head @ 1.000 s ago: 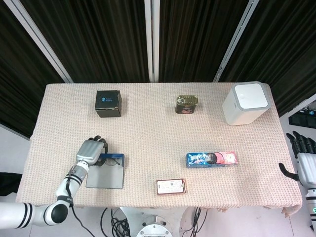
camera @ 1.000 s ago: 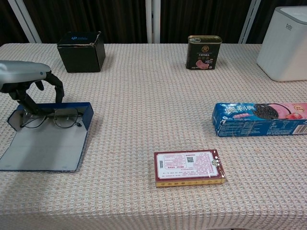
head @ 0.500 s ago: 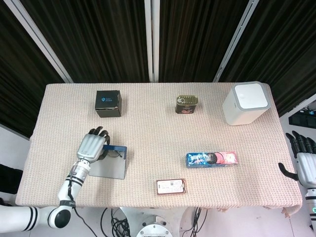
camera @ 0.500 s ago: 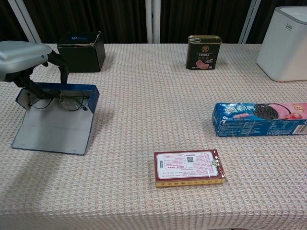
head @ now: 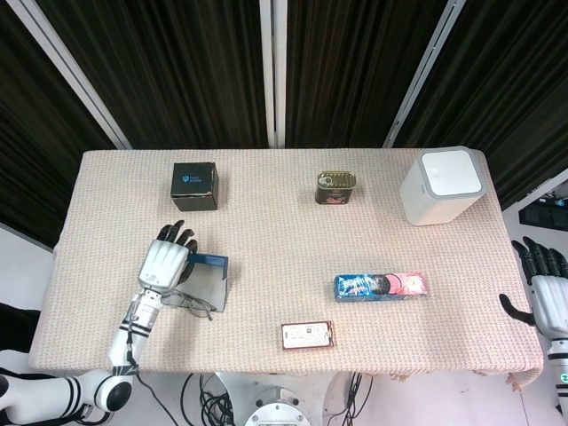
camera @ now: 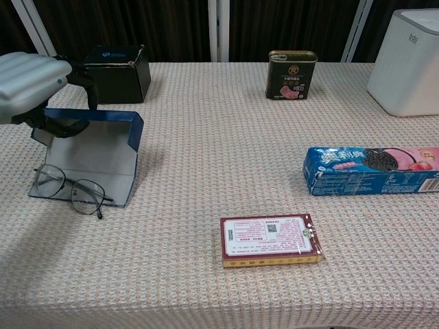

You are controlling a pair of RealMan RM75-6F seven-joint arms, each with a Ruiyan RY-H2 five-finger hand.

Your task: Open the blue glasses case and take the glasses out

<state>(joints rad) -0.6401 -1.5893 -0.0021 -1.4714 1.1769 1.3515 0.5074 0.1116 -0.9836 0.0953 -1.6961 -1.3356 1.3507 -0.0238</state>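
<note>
From above, in the head view, I see the blue glasses case point(head: 202, 280) open and tilted, its back end raised off the table point(head: 284, 222), below the black box point(head: 194, 185). My left robot hand point(head: 165, 263) is over the left end of the case with its fingers curled at the case's edge. I think it holds the case, but I cannot be sure. The glasses point(head: 188, 303) lie at the near edge of the case, partly on the table. My right robot hand point(head: 548, 288) is far off past the table's right side, open and holding nothing.

From the chest view, the left robot hand point(camera: 38, 92) sits on the raised back part of the case point(camera: 89, 157), left of the red card box point(camera: 271, 240). The glasses point(camera: 68, 194) lie half off the case's front edge. To finish well, I think I should let go softly and lift the glasses clear by the frame.
</note>
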